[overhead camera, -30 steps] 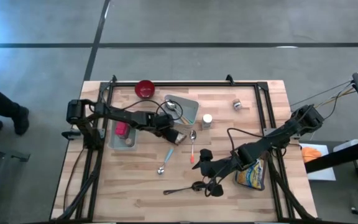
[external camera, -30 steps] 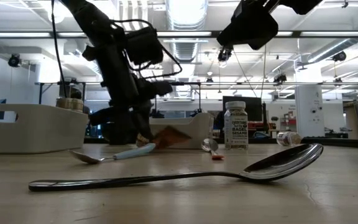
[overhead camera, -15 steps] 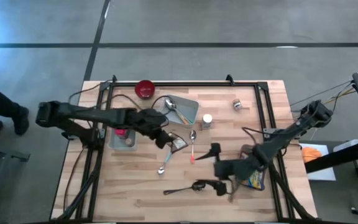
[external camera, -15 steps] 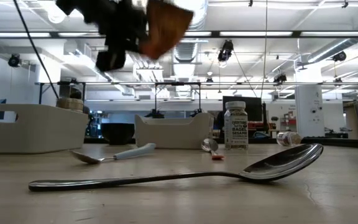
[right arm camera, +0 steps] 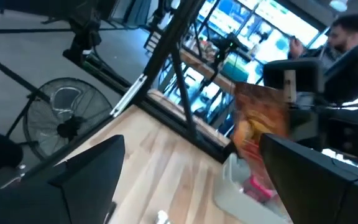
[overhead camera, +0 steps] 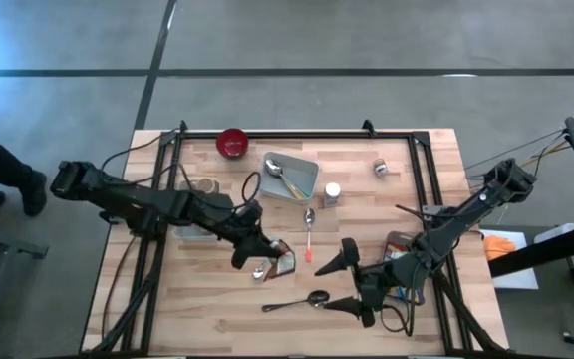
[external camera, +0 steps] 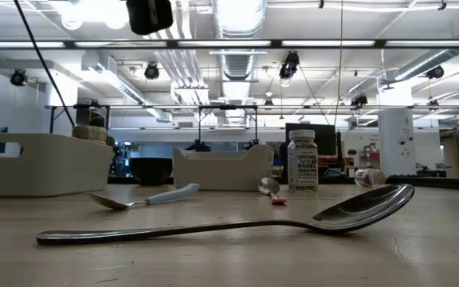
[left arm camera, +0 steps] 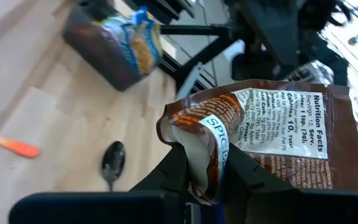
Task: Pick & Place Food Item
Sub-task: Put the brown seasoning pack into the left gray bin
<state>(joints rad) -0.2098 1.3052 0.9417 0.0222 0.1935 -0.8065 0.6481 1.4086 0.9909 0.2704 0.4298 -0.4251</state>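
Left hand (overhead camera: 267, 256) lifted over the tabletop (overhead camera: 217, 314), clenched on a brown spice pouch (left arm camera: 272, 140).

In the high view the pouch hangs just above the blue-handled spoon (overhead camera: 260, 271), with the black spoon (overhead camera: 295, 302) nearer the front edge. The right hand (overhead camera: 348, 284) waits high above that black spoon's bowl, fingers spread wide (nothing between them). A chip bag (overhead camera: 407, 274) lies beyond the right hand.

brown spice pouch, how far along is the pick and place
Done: the left gripper is shut on the brown spice pouch and holds it clear of the table. In hand: carrying it, near the open right gripper. Left: setting it down; the destination isn't clear.
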